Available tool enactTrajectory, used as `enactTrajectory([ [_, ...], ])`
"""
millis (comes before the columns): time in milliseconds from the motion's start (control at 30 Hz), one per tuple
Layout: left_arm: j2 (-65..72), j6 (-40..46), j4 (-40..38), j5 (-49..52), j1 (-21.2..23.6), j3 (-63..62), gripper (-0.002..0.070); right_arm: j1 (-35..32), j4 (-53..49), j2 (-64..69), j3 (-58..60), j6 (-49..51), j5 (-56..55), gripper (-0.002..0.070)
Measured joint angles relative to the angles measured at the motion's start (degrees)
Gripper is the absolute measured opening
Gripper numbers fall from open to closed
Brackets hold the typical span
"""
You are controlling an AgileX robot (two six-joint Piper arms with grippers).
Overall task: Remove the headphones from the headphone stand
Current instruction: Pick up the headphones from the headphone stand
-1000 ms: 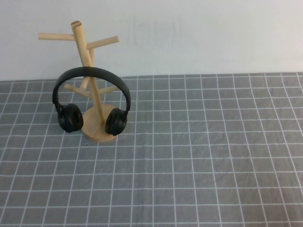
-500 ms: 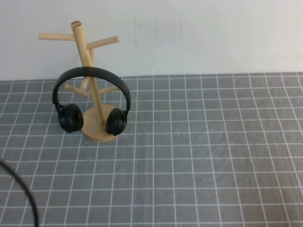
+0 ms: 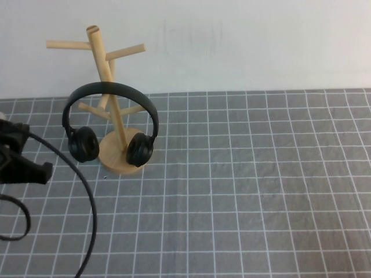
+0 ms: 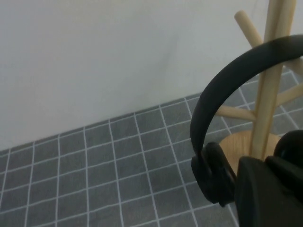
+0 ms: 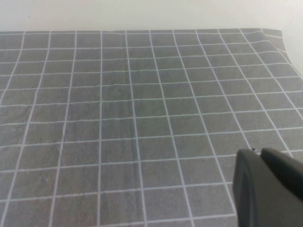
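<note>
The black headphones (image 3: pixel 110 88) hang by their headband on the light wooden headphone stand (image 3: pixel 117 116), with both earcups low beside the round base. My left gripper (image 3: pixel 45 169) is at the table's left edge, left of and slightly nearer than the left earcup (image 3: pixel 83 144), apart from it and shut. In the left wrist view my left gripper (image 4: pixel 265 163) is close to an earcup of the headphones (image 4: pixel 213 175), with the stand's pole (image 4: pixel 270 85) behind. My right gripper (image 5: pixel 258 153) shows only in the right wrist view, shut and empty above the checked cloth.
A grey checked cloth (image 3: pixel 243 185) covers the table, with a white wall behind. A black cable (image 3: pixel 87 191) loops from my left arm across the front left. The cloth's far right corner (image 5: pixel 272 35) is slightly rumpled.
My left arm with its cable has come into view from the front left and moved up toward the left earcup. The headphones still hang on the stand.
</note>
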Motion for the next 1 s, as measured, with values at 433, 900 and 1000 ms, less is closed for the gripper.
enactTrajectory([
  [433,14.85,1.14,7.1,-5.51,0.0,-6.89,0.0372,0.0,0.0,0.0,0.0,0.0,0.0,-0.0006],
  [900,24.74,5.71,12.95,-13.16,0.0,-7.98,0.0414,0.0,0.0,0.0,0.0,0.0,0.0,-0.0006],
  [1000,26.22,9.64,10.97,-14.43,0.0,-8.02,0.0414,0.0,0.0,0.0,0.0,0.0,0.0,-0.0006],
])
